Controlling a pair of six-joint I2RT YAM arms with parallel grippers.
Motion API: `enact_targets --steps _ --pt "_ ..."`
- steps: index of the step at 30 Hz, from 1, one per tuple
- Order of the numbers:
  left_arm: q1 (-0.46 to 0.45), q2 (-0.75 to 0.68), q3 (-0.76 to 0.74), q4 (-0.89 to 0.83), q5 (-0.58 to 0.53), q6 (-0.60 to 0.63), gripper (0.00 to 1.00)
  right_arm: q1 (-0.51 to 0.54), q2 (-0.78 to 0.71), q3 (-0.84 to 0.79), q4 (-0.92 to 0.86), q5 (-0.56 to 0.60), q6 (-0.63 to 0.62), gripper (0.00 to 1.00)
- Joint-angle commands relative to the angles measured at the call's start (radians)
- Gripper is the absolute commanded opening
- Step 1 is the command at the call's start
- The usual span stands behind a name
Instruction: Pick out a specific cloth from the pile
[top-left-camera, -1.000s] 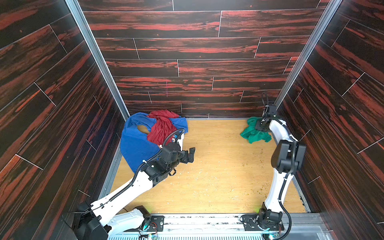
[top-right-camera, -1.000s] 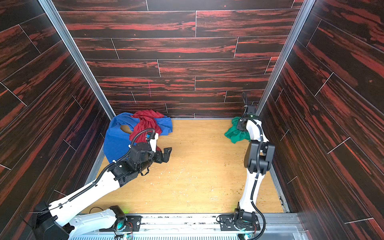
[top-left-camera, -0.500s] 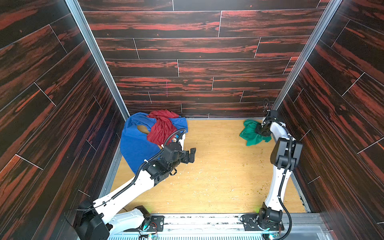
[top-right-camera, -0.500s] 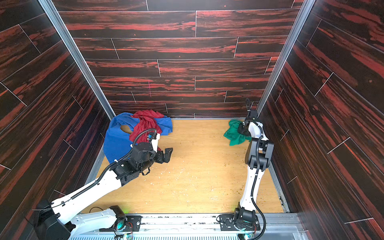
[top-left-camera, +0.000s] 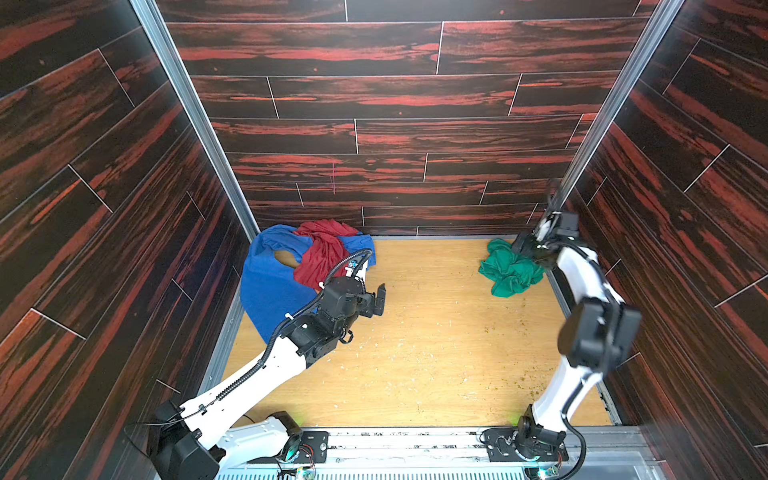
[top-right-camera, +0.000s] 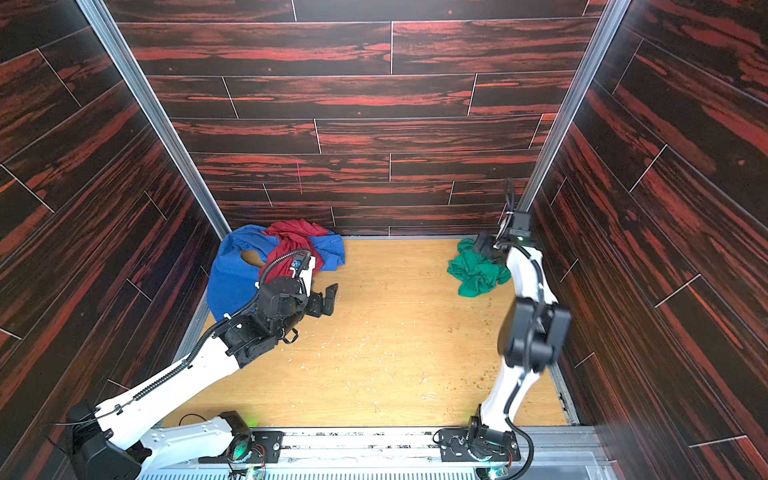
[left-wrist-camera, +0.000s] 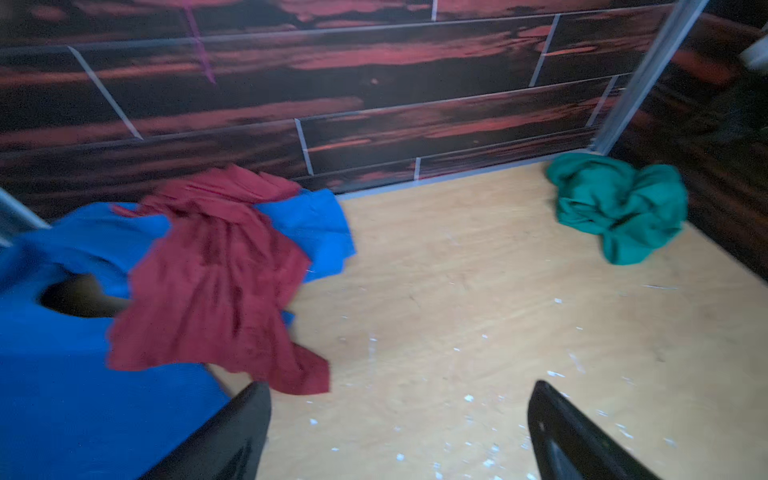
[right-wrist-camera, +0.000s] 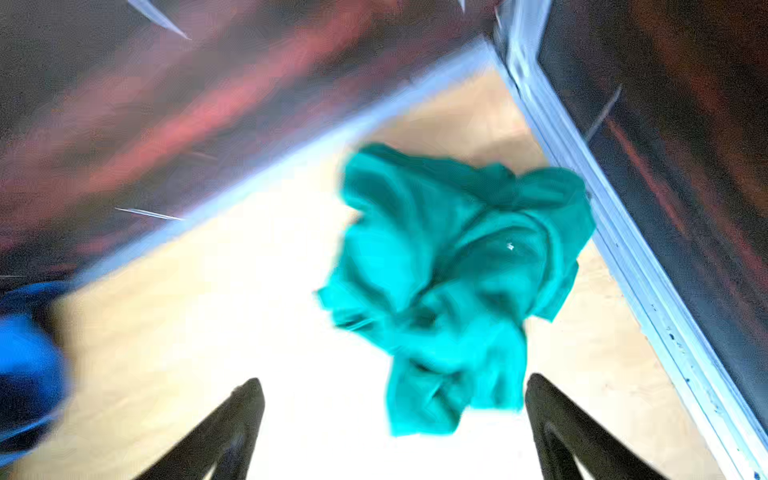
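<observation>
Panelling of dark, red-streaked planks closes in the pale wooden desk on three sides. In both top views the green cloth lies crumpled in the far right corner at the foot of a metal corner post, well apart from the pile in the far left corner. There a dark red cloth is draped over a large blue cloth. The left arm crosses in front of the blue cloth's near part and its cable loops over the red one. The left end effector hangs over bare desk just beside the pile. The right arm, smeared by blur, stands along the right wall and covers the green cloth's wall-side edge. The right end effector sits at that cloth's far edge, and contact cannot be judged there. The left wrist view shows its two black fingers spread wide over flecked desk and holding nothing. The blue cloth is cut off at the frame edge, and the green cloth sits by the post. The right wrist view is heavily blurred and washed out. Its fingers stand wide apart, gripping nothing, and the green cloth's nearest fold hangs between the tips. A sliver of blue shows at the frame edge.
</observation>
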Motion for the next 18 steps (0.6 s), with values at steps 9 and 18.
enact_targets --steps 9,18 --pt "0.365 -0.187 -0.416 0.221 -0.323 0.021 0.99 0.015 -0.750 -1.114 0.908 -0.168 -0.052 0.99" --pt "0.525 0.016 -0.667 0.667 -0.255 0.139 0.99 0.157 -0.840 -1.346 0.820 0.166 -0.082 0.99"
